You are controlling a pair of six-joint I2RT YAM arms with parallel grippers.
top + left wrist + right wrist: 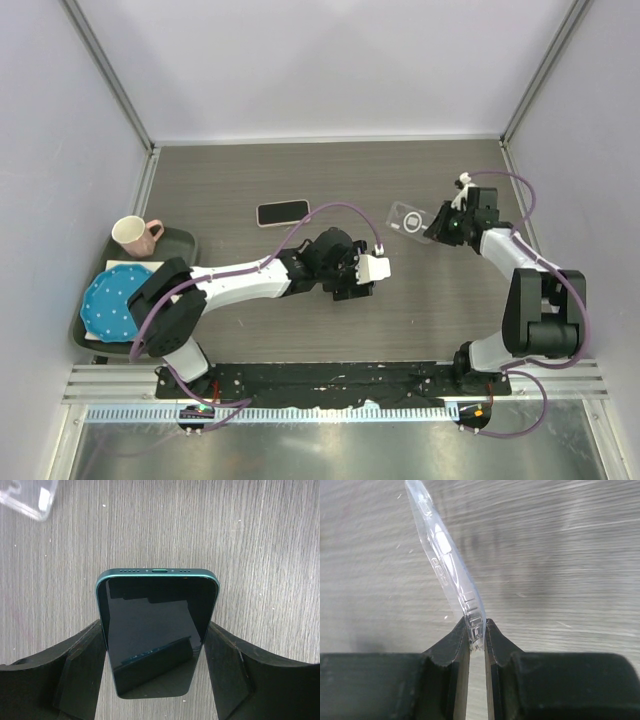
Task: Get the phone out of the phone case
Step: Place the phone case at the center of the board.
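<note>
Grey wood-grain worktop (430, 300), white walls on three sides. Far left: dark tray (182, 240) holding a cream mug with pink handle (132, 235) and, nearer the arm bases, a round blue plate with white dots (115, 300). Right of the tray, toward the back, a dark flat phone with pale rim (283, 212) lies on the worktop, apart from both arms.

Mid worktop: left tool (156, 650) spread wide, its black fingers (80, 670) pressed against both long edges of a teal-edged phone with black screen (157, 605). Screen faces up, port end points toward the wrist camera. This phone is bare. It is lifted off the wood. In the top view it is hidden under the left wrist.

Right of centre: clear plastic phone case (408, 217), well apart from the teal-edged phone, tilted. Right tool (477, 630) nearly pressed together, pinching the case's thin wall at one end.
</note>
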